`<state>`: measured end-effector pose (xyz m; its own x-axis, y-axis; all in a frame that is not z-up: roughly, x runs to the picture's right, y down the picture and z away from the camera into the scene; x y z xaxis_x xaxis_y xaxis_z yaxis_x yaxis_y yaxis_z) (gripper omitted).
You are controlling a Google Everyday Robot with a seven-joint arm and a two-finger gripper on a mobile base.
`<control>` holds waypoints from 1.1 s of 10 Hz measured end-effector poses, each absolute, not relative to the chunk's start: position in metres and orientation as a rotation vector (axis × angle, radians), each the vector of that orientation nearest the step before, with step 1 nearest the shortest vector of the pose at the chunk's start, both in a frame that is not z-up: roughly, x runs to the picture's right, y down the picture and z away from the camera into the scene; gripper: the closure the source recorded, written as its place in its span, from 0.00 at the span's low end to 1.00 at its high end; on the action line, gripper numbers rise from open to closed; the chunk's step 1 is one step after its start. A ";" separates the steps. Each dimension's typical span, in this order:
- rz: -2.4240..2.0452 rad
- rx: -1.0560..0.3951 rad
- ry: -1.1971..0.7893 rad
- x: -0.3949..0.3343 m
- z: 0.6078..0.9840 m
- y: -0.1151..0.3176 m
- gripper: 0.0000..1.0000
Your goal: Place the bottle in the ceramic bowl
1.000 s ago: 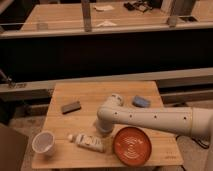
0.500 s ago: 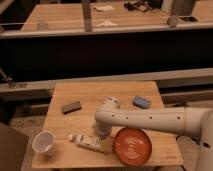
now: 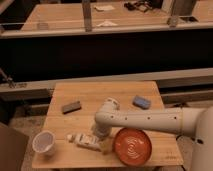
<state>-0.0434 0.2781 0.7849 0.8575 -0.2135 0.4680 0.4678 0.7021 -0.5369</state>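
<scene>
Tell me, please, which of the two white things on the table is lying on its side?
The bottle, lying flat beside the orange bowl with the gripper right over it; the cup stands upright at the left.

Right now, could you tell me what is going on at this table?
The robot's single arm reaches in from the picture's right, and its pincer is down at the small white bottle, which lies flat near the wooden table's front edge. The orange-red ceramic bowl sits close beside it, bottle not yet inside. A translucent white cup stands on the bottle's other side.
</scene>
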 end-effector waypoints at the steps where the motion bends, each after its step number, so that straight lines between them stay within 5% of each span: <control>1: -0.395 -0.699 -0.392 -0.045 0.786 0.280 0.41; 6: -0.402 -0.714 -0.395 -0.049 0.787 0.284 0.95; 11: -0.412 -0.713 -0.394 -0.052 0.781 0.282 0.99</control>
